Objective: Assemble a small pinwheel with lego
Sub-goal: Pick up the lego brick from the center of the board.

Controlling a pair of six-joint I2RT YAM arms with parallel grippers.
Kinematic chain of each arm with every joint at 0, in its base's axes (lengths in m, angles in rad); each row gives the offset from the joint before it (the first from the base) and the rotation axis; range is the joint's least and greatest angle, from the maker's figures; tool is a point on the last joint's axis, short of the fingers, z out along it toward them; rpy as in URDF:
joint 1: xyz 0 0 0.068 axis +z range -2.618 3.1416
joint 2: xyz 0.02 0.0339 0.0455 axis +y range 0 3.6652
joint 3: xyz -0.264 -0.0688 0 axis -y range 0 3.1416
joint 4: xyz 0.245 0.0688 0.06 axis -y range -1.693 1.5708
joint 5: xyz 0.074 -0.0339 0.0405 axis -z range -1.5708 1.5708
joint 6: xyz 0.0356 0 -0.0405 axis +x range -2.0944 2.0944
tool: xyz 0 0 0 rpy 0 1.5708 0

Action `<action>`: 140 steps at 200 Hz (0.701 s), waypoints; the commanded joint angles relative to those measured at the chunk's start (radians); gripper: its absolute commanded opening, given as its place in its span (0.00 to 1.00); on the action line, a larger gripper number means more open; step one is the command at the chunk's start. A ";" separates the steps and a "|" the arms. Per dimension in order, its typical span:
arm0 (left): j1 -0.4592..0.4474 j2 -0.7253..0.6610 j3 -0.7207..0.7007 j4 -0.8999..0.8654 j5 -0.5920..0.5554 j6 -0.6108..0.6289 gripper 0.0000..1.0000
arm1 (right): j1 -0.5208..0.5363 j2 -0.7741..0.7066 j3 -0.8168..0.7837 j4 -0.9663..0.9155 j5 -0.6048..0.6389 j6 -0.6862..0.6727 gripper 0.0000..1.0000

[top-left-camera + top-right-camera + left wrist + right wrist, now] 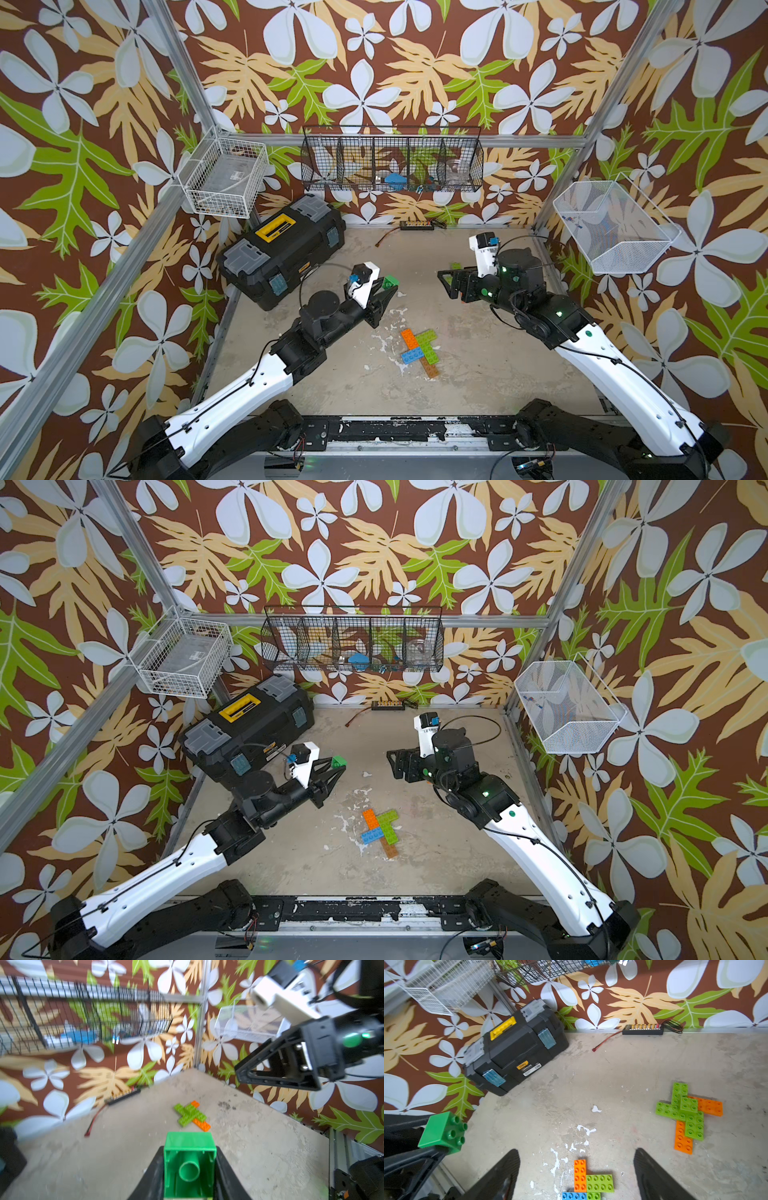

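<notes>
Your flat pinwheel (419, 351) of orange, lime, blue and tan lego lay nearest, then your left gripper (389, 289) was clamped on a dark green brick (443, 1132), your right gripper (576, 1150) hung wide open with nothing in it, and a lime-and-orange cross (688, 1105) sat farther back.

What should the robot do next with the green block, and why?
Probably hand the green block, gripped in the left fingers, to the open right gripper, for the middle of the four-colour pinwheel: its centre is bare, while the lime-and-orange pinwheel already has a square on top.
</notes>
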 commanded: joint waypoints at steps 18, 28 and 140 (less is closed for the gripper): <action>0.060 -0.045 -0.126 0.506 0.260 0.216 0.00 | -0.012 0.038 0.097 0.096 -0.399 0.075 0.99; 0.088 -0.032 -0.151 0.627 0.347 0.201 0.00 | -0.011 0.053 0.104 0.144 -0.546 0.114 1.00; 0.116 0.166 0.053 0.781 0.684 0.249 0.00 | 0.091 0.106 0.194 0.264 -0.762 0.241 0.84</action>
